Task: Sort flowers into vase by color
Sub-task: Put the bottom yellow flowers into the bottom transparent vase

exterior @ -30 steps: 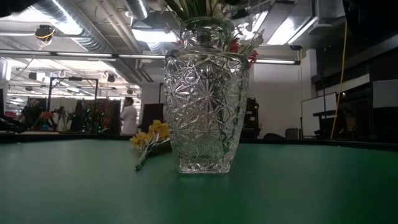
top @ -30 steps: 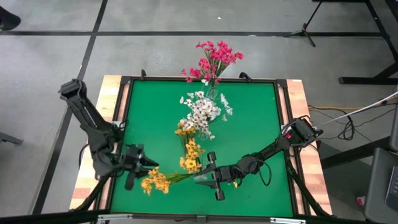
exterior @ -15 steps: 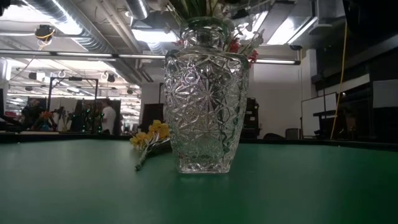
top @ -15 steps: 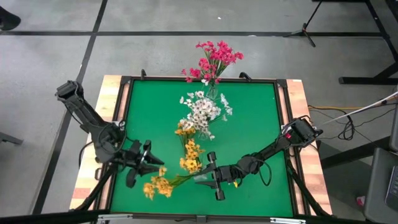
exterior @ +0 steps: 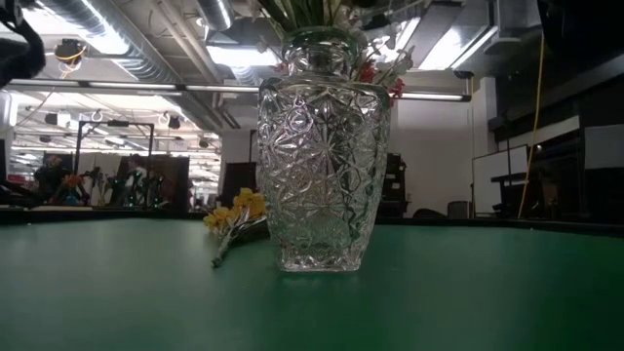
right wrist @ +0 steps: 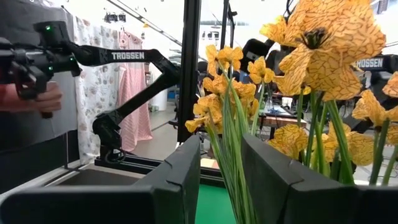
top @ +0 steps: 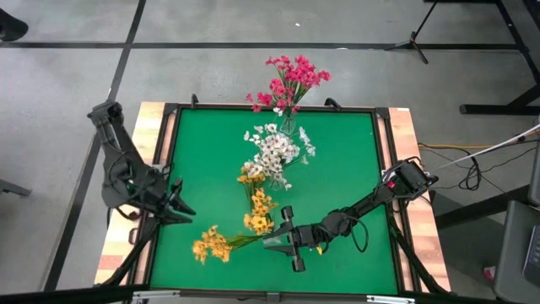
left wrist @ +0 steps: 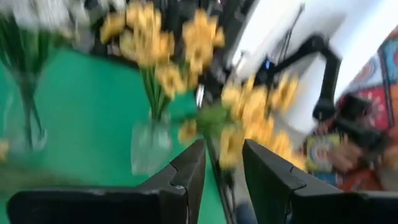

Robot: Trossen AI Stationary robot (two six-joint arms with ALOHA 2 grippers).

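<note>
Yellow sprig [top: 213,246]: held up over the green mat [top: 346,177] near its front edge, blossoms toward the left arm, stem running to the right gripper.
Other flowers: magenta bunch [top: 291,82] stood in the glass vase [exterior: 322,146] at the far edge; white cluster [top: 275,150] and more yellow blossoms [top: 257,211] mid-mat.
Right gripper [top: 289,238]: fingers closed around green stems, as seen in its wrist view.
Left gripper [top: 180,207]: raised near the mat's left edge, well apart from the sprig, jaws parted and empty.
Step judged: yellow sprig being gathered for sorting.
Next move: left gripper to come back to the blossoms, stems then to be carried to a vase for yellow; a clear vase with yellow flowers stands on the mat.
</note>
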